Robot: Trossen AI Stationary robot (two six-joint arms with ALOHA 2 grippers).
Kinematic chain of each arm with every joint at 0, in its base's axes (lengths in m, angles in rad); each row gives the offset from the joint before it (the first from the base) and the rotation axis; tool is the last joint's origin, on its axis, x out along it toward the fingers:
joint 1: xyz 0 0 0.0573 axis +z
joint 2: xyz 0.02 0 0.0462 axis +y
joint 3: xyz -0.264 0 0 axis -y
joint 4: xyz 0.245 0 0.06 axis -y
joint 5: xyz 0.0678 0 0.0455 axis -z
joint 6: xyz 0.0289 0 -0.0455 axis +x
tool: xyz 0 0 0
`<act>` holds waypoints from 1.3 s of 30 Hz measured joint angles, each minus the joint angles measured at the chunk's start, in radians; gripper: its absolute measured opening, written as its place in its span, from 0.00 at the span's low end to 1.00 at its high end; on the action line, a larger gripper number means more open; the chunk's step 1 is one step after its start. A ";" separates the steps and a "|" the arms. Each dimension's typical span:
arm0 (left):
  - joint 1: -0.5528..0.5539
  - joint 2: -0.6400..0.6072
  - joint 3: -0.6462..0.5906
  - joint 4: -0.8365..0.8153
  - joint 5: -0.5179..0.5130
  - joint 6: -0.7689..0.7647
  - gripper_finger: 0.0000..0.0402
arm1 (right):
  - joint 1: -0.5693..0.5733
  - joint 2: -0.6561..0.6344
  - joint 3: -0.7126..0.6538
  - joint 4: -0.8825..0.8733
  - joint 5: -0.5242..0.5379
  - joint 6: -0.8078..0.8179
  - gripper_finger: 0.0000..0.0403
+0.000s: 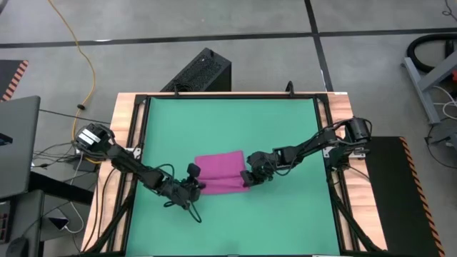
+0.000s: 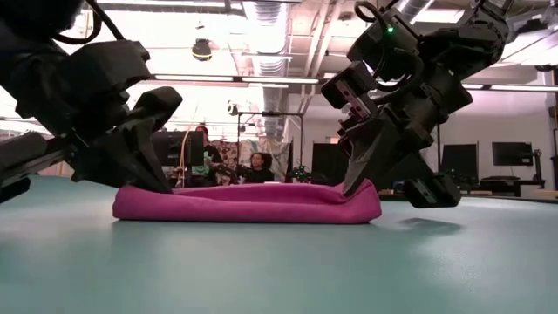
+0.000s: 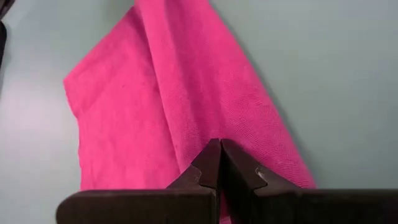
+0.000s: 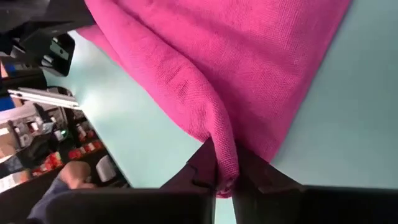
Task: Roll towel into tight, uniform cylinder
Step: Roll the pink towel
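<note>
I find both grippers, left gripper (image 1: 194,187) and right gripper (image 1: 250,178), pinching the magenta-pink soft towel (image 1: 220,173); rolling begins next, evenly.

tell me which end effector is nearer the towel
Neither; both touch it. The left end effector is shut on the towel's left end, and the right end effector is shut on a fold at its right end.
</note>
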 joint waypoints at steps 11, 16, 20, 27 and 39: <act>0.000 0.000 0.000 -0.046 0.007 -0.044 0.00 | 0.002 -0.008 0.000 0.012 0.123 -0.123 0.32; 0.000 -0.002 0.000 -0.076 0.007 -0.062 0.00 | -0.003 -0.011 0.000 0.014 0.149 -0.183 0.36; 0.000 -0.002 0.000 -0.085 0.007 -0.065 0.00 | -0.006 -0.011 0.000 0.014 0.200 -0.247 0.36; 0.000 -0.002 0.000 -0.094 0.007 -0.065 0.00 | -0.006 -0.011 0.000 0.014 0.240 -0.367 0.36; 0.000 -0.002 0.000 -0.152 0.002 -0.099 0.00 | -0.007 -0.044 0.000 -0.098 0.409 -0.522 0.36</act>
